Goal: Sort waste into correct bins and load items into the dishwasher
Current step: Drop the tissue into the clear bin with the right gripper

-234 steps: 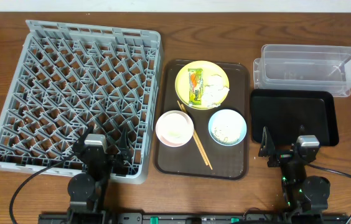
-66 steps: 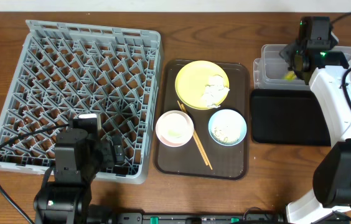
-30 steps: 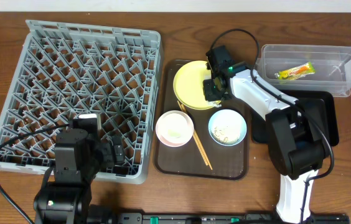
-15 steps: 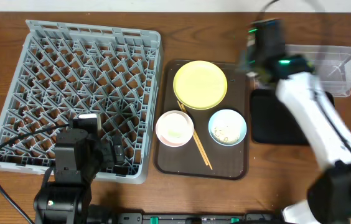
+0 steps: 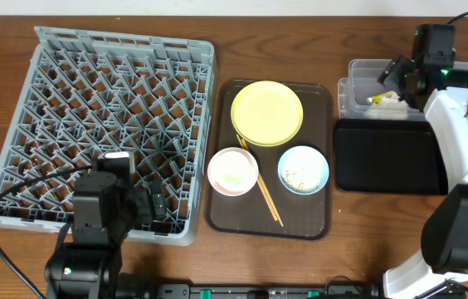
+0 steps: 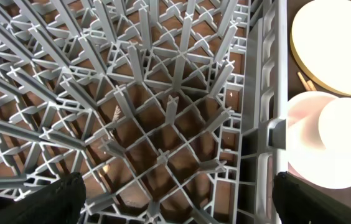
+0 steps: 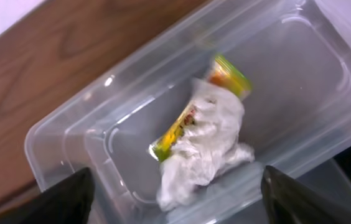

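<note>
Crumpled white paper (image 5: 387,101) is seen from overhead inside the clear tub (image 5: 367,63) at the far right of the surface, with the right claw (image 5: 400,79) held just above it. The black tray (image 5: 387,154) lies just in front of the tub. The yellow plate (image 5: 267,112), pink bowl (image 5: 232,170), light blue bowl (image 5: 304,169) and chopsticks (image 5: 265,199) are left on the brown serving tray (image 5: 226,220). Pale rice scraps are visible in the blue bowl, and they could be scattered over the serving tray if that bowl is tilted before it is above a bin. The chopsticks lie between the two bowls and could be knocked when either bowl is lifted. In the left wrist view the left claw (image 6: 197,196) is seen spread wide and empty, low over the pegs of the dish rack (image 6: 163,112). A fingertip could be caught on a peg if the arm is swung sideways before being raised. In the right wrist view the right claw is shown released, its fingers wide apart with nothing between them. The paper is seen resting partly on the green-and-orange snack wrapper (image 7: 182,127) on the tub floor. The tub looks light, so it could be shoved or tipped if its wall is clipped as the arm is drawn away.
</note>
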Robot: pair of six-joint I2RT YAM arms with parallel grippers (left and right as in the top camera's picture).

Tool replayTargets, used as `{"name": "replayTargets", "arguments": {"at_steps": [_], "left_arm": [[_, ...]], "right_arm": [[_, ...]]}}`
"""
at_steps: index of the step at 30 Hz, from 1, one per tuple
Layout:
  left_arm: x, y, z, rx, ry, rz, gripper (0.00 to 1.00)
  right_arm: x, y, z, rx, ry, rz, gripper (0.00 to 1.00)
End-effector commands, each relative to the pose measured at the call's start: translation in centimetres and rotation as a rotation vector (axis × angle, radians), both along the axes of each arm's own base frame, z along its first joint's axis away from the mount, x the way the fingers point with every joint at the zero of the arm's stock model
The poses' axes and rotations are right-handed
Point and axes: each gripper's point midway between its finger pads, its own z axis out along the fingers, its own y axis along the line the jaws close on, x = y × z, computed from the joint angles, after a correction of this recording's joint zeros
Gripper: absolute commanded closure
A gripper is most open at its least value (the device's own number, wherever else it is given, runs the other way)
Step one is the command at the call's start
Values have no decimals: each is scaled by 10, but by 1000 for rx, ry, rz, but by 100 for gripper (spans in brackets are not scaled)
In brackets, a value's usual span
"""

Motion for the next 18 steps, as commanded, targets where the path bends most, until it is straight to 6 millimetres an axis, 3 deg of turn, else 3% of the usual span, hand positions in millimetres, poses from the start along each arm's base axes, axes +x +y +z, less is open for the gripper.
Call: {"name": "replayTargets", "arguments": {"at_steps": [1,5,9,12,18], "left_arm": [[2,1,8,-1,-18,9,4],[2,1,8,-1,-18,9,4],[2,1,8,-1,-18,9,4],[2,1,8,-1,-18,9,4],[2,1,8,0,-18,9,4]], "right_arm": [[6,13,16,39,-51,133,14],[-9,52,48,105,-97,346,20],[-51,101,60,136,-35,638,20],[-91,135,53,138,72,842,30],[-152,187,22,147,281,1085,32]]}}
